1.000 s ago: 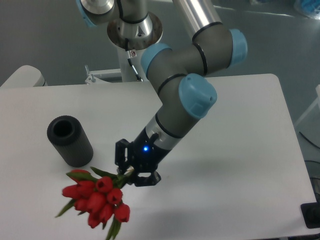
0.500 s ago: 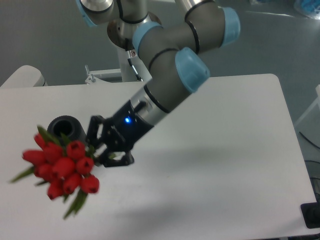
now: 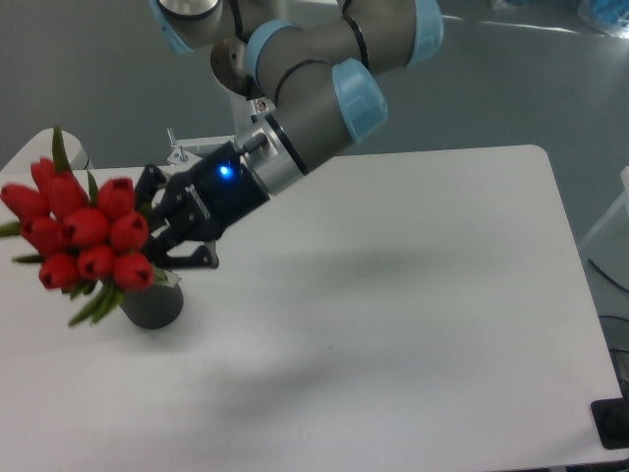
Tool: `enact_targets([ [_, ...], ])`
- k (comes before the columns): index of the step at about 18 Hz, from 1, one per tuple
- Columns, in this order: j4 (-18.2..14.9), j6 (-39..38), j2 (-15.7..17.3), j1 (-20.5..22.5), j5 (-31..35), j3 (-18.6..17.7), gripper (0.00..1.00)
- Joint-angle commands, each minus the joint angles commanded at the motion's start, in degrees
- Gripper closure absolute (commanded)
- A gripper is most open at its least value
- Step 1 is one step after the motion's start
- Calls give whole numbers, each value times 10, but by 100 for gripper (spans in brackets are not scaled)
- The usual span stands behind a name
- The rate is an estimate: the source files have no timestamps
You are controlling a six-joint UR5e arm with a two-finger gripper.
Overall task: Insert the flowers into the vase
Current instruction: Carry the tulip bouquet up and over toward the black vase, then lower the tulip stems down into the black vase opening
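The gripper (image 3: 162, 241) has its jaws pinched on the stems of the flowers (image 3: 84, 241), holding the bunch in the air above the left part of the table (image 3: 413, 295). From the jaws the bunch runs out to the left, tilted upright: the red buds are at the far left end and a few green leaves droop from beneath them. The pale stem ends show below the buds, close to the vase's mouth.

The vase (image 3: 152, 303) stands upright on the table just below the jaws and the nearer buds. Its top hole is covered by the flowers and cannot be seen here.

That is the relation the next move depends on. The bunch's stem end already points down and the vase opens upward, so the bunch probably has to be kept stem end down, buds up, over the opening as it is lowered.
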Motion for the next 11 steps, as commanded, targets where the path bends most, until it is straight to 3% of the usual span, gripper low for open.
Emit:
enact_targets([
  [5,0,17,15,-7,-37,-26,100],
  [11,1,43,35,-18,-37,-62,99],
])
